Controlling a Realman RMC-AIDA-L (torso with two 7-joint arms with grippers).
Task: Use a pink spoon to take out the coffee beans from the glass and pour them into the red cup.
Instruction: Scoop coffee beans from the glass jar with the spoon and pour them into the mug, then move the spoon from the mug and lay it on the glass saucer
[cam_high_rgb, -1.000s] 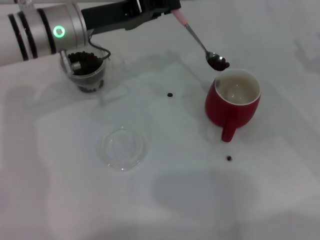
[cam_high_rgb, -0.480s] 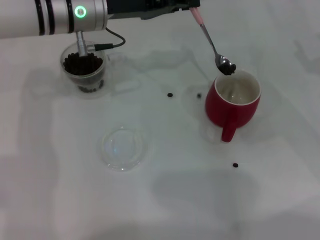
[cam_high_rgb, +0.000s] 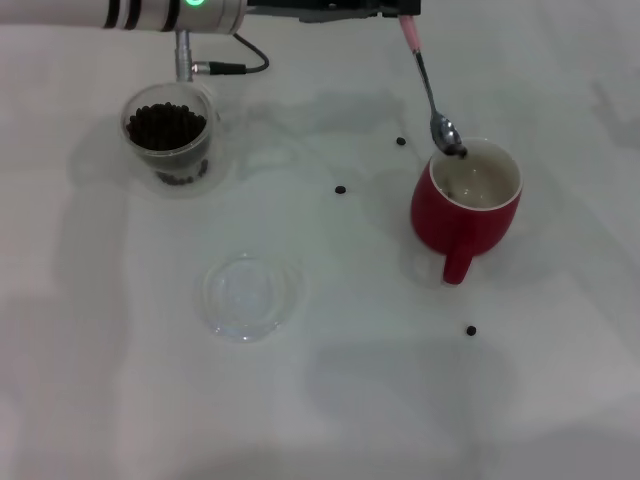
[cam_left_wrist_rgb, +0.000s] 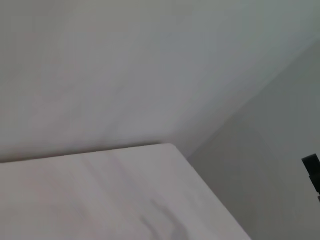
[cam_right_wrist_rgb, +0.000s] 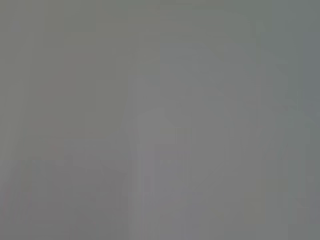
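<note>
My left gripper (cam_high_rgb: 396, 10) is at the top edge of the head view, shut on the pale pink handle of the pink spoon (cam_high_rgb: 428, 88). The spoon hangs steeply, and its metal bowl is tipped at the far left rim of the red cup (cam_high_rgb: 466, 205). A few coffee beans (cam_high_rgb: 458, 151) cling at the spoon tip over the cup's cream inside. The glass (cam_high_rgb: 168, 140) stands at the far left, filled with dark coffee beans (cam_high_rgb: 165, 123). The wrist views show none of these things. My right gripper is out of view.
A flat clear glass dish (cam_high_rgb: 247, 295) lies in front of the glass. Loose beans lie on the white table: one left of the cup (cam_high_rgb: 340, 190), one behind it (cam_high_rgb: 401, 141), one in front of it (cam_high_rgb: 470, 330).
My left arm has moved to the right. The spoon has tilted steeper and its bowl has come to the cup's rim, shedding most of its beans. A stray bean has appeared behind the cup.
</note>
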